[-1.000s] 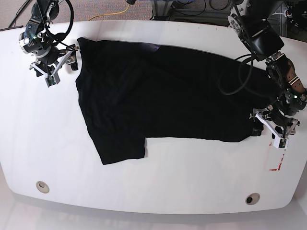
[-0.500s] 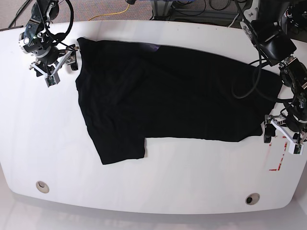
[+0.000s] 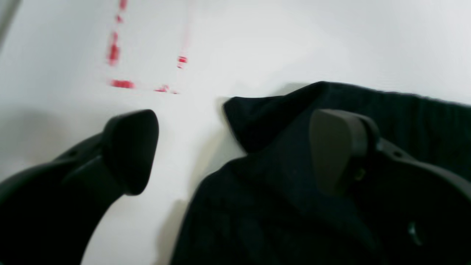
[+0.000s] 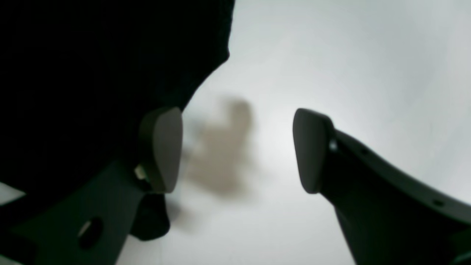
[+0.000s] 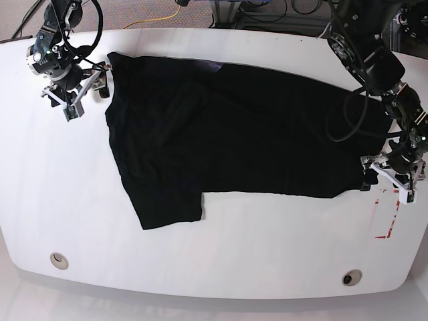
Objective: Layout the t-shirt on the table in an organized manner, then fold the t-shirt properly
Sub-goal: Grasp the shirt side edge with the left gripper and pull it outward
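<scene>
Shirt: black t-shirt (image 5: 227,134) lying spread flat on the white table (image 5: 60,187), long way across my base view. One short sleeve (image 5: 170,204) sticks out toward the near edge at lower left. A small purple patch (image 5: 214,65) shows at the far edge.
Writing: I can read no brand, label or lettering anywhere. The purple patch is too small to make out.
Table marks: a broken red outline (image 5: 388,224) near the table's right end, also seen blurred in the left wrist view (image 3: 121,84). Two small round holes (image 5: 59,260) near the front edge, one at each side.
Left gripper (image 5: 386,179): at the shirt's right end, in my base view. Jaws stand wide apart with nothing held. In the wrist view one finger (image 3: 132,147) is over bare table, the other is over the cloth, and a folded corner of the shirt (image 3: 257,121) lies between them.
Right gripper (image 5: 83,85): beside the shirt's far left corner. Jaws apart, holding nothing. In its wrist view one finger (image 4: 163,147) is at the cloth's edge and the other is over bare table.
Background: cables and a yellow wire (image 5: 167,17) on the floor beyond the table.
</scene>
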You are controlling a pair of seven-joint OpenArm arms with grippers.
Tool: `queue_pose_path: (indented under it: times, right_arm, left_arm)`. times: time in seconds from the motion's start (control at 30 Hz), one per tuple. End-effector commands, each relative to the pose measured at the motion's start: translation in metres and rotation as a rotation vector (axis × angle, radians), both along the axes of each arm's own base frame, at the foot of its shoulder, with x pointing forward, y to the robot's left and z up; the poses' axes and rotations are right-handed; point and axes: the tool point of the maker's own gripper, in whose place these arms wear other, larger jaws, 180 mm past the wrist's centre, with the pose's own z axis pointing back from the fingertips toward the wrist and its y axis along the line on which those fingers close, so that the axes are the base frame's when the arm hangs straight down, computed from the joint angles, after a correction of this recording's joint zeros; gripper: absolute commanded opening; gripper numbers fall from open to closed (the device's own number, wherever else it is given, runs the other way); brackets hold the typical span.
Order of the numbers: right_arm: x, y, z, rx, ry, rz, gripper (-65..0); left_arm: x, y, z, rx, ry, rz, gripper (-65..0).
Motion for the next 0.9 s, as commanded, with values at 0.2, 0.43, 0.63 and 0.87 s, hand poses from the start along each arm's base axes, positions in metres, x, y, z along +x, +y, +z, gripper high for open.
queue_pose_path:
  times: [0.2,0.43,0.63,0.87]
  right_arm:
    - [0.006,-0.003,0.009,-0.004,-0.038,0.003,-20.1]
    - [0.006,-0.002,0.009,-0.003,-0.038,0.005,-20.1]
    - [0.007,-0.002,0.009,-0.002,-0.038,0.004,-20.0]
    - [0.007,-0.002,0.009,-0.001,-0.039,0.006,-19.8]
  left_arm:
    - [0.025,-0.004,0.005,-0.105,-0.108,0.074,-3.8]
    - [0.026,-0.007,-0.012,-0.16,-0.101,0.135,-3.8]
    - [0.035,0.001,-0.016,-0.201,-0.121,0.218,-3.8]
    - [0.043,0.007,-0.013,-0.221,-0.143,0.281,-3.8]
